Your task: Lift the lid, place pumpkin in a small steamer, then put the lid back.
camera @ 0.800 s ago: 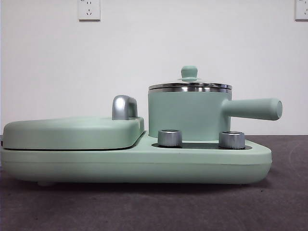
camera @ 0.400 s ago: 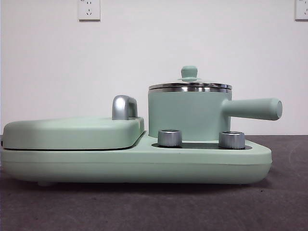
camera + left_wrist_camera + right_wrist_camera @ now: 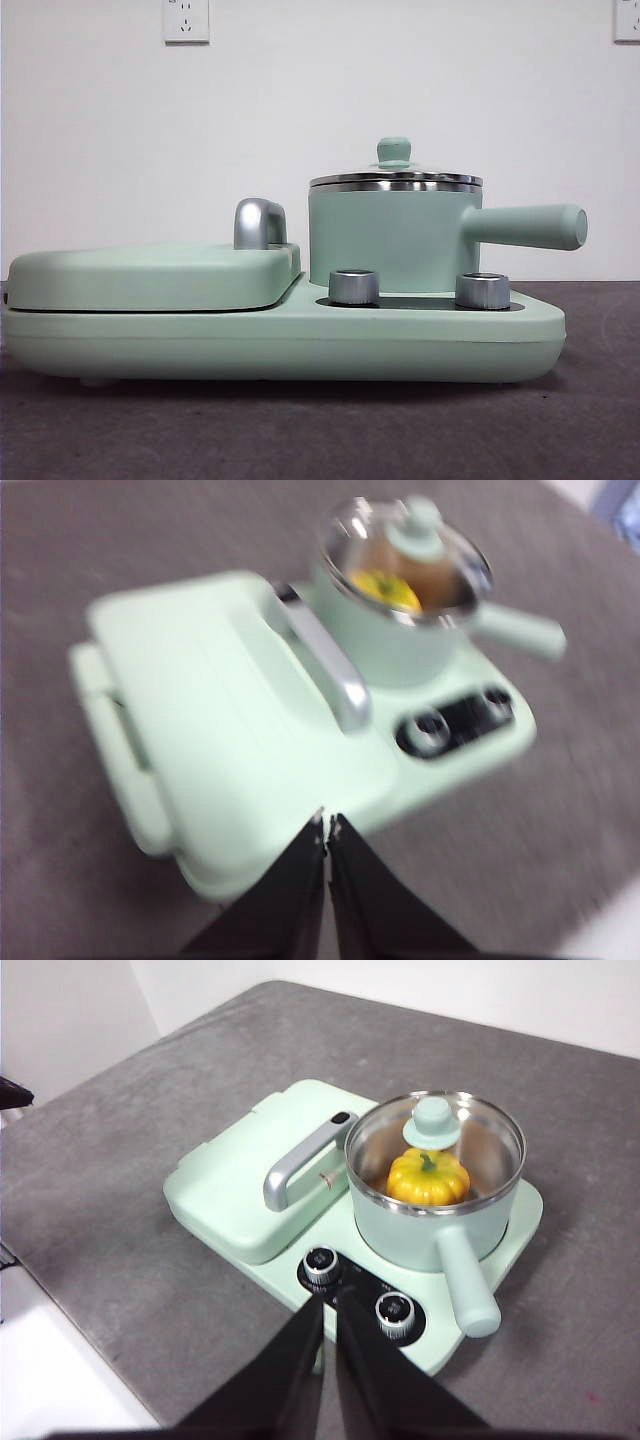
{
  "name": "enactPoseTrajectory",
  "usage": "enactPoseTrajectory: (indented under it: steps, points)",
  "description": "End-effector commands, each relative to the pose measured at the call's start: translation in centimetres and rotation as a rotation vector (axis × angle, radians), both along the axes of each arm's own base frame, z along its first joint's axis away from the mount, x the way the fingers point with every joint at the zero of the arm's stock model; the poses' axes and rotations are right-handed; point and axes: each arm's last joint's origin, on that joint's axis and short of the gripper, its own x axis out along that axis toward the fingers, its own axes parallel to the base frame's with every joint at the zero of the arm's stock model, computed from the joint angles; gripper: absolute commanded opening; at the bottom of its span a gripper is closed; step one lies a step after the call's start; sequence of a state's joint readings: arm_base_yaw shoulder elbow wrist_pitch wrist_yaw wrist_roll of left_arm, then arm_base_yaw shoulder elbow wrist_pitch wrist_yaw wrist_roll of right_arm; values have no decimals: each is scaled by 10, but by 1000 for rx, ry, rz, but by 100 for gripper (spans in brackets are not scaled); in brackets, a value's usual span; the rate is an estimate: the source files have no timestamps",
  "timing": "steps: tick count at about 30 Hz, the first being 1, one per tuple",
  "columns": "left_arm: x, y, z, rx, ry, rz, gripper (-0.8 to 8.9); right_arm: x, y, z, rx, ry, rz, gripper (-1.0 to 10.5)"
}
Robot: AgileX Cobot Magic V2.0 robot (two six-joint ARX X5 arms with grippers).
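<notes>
The left gripper (image 3: 327,825) has its two black fingers pressed together and holds nothing. It hangs in the air above the near edge of the wide flat mint-green base appliance (image 3: 250,810), well apart from the pot. That view is blurry.

The right gripper (image 3: 329,1303) also has its fingers pressed together with nothing between them. It hangs high above the side of the base appliance (image 3: 250,1250) where the two silver knobs (image 3: 321,1263) sit.

The small steamer (image 3: 400,1235), a mint-green round pot with a shiny steel rim and a long green side handle, stands on the base appliance just behind the knobs. Inside the pot rests the pumpkin (image 3: 428,1177), a glossy yellow-orange ribbed toy with a short green stem. The lid (image 3: 480,1140), a small round clear glass disc with a steel rim and a mint-green knob, sits flat on top of the pot and closes it.

Beside the pot, on the same base appliance, lies a wide flat mint-green cover (image 3: 235,1185) with a curved silver handle (image 3: 300,1160).

The base appliance stands on a dark grey surface (image 3: 130,1120). In the front view no arm shows, and the lid (image 3: 395,179) sits level on the pot (image 3: 385,240).
</notes>
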State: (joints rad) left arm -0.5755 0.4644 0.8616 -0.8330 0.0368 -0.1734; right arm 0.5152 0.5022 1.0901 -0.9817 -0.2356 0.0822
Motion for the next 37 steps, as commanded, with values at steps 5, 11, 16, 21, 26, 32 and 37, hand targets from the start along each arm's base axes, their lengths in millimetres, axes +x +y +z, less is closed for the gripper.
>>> enactPoseTrajectory:
  steps: [5,11,16,21,26,32,37]
  points:
    - [1,19,-49,-58,-268,225,9,0,0,4,6,-17,8,16]
    - [14,32,-111,-7,-429,413,9,0,0,4,6,-17,8,16]
    - [28,36,-147,-1,-383,483,9,0,0,4,6,-17,8,16]
    - [31,38,-165,33,-346,501,9,0,0,4,6,-17,8,16]
    - [34,38,-179,43,-306,503,9,0,0,4,6,-17,8,17]
    - [34,38,-179,37,-320,503,9,0,0,4,6,-17,8,16]
    - [34,38,-178,36,-322,504,9,0,0,4,6,-17,8,17]
